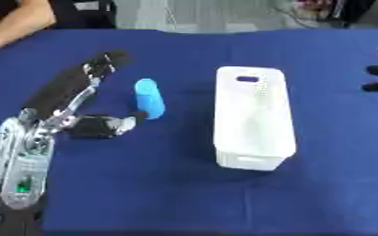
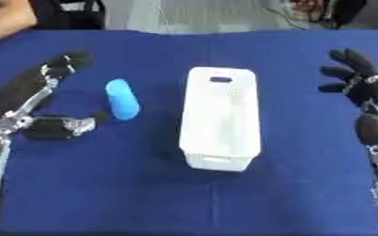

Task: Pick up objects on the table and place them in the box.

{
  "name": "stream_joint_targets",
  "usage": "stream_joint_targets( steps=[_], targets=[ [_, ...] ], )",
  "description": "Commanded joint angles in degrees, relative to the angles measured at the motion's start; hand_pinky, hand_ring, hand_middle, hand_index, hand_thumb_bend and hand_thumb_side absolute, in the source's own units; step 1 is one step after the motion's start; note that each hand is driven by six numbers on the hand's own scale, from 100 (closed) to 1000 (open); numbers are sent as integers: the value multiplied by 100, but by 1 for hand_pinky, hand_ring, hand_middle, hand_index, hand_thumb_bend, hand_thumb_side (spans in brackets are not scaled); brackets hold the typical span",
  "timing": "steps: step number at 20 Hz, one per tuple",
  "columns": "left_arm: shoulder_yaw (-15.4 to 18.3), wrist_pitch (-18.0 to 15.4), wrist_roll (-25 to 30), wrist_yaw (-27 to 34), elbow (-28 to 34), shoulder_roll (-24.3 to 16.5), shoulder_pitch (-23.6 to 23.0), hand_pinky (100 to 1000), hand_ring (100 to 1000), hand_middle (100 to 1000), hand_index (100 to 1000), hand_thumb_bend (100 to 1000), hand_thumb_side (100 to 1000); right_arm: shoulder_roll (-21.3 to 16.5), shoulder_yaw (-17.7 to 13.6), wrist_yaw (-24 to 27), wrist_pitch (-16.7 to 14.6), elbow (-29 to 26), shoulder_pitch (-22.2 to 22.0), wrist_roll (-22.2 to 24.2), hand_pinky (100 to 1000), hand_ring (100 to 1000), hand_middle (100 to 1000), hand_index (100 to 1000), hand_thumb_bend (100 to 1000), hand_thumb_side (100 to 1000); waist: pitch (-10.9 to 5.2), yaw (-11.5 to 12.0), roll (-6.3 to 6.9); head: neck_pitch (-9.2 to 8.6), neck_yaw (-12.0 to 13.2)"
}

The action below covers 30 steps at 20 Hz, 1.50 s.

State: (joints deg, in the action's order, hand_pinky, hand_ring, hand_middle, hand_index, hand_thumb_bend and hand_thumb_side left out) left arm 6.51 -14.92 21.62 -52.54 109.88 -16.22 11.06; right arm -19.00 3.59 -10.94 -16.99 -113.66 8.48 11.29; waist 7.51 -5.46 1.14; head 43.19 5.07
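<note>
Left hand (image 1: pixel 79 103) spread wide, holding nothing, thumb tip just beside the blue cylinder (image 1: pixel 150 98) lying left of the white box (image 1: pixel 253 120); I'd slide closer and wrap its middle; right hand (image 2: pixel 360 83) idles, fingers spread.

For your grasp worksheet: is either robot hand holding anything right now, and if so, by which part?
Nothing is held. The left hand is open beside the blue cylinder, fingers not closed round it. The right hand is open, away from the white box.

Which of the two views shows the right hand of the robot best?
The right eye view: the right hand shows whole there, its fingers spread, with the arm below. The left eye view shows only dark fingers cut off at its right edge.
</note>
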Motion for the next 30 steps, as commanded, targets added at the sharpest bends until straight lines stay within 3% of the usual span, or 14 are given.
stream_joint_targets(
  steps=[1,11,15,21,25,30],
  targets=[
    [6,3,-10,33,72,-66,58,878,934,995,981,721,682,-17,-13,25,-11,-93,58,-13,724,849,919,1000,574,1000,-91,0,-3,-98,20],
    [2,-5,13,13,76,-154,94,885,936,977,987,755,683,-15,-18,26,-10,-93,64,-22,724,849,919,1000,573,1000,-77,-13,2,-97,25],
    [-108,-57,51,158,-59,-752,232,875,934,977,992,773,702,-40,-25,25,0,-91,44,-29,723,849,919,1000,571,1000,-112,-26,39,-79,23],
    [-478,25,357,1310,-973,-1877,541,852,920,981,991,761,753,-89,-25,9,18,-73,-13,-27,723,849,919,1000,570,1000,-174,-31,111,-54,-35],
    [-636,51,502,1651,-1302,-2295,819,859,918,962,991,795,757,-106,-9,10,14,-64,-26,-9,723,849,919,1000,571,1000,-191,-36,134,-46,-40],
    [-868,-64,642,1801,-1590,-2528,1194,866,916,948,993,825,767,-115,1,12,11,-58,-36,5,723,850,919,1000,572,1000,-203,-50,142,-25,-21]
  ],
)
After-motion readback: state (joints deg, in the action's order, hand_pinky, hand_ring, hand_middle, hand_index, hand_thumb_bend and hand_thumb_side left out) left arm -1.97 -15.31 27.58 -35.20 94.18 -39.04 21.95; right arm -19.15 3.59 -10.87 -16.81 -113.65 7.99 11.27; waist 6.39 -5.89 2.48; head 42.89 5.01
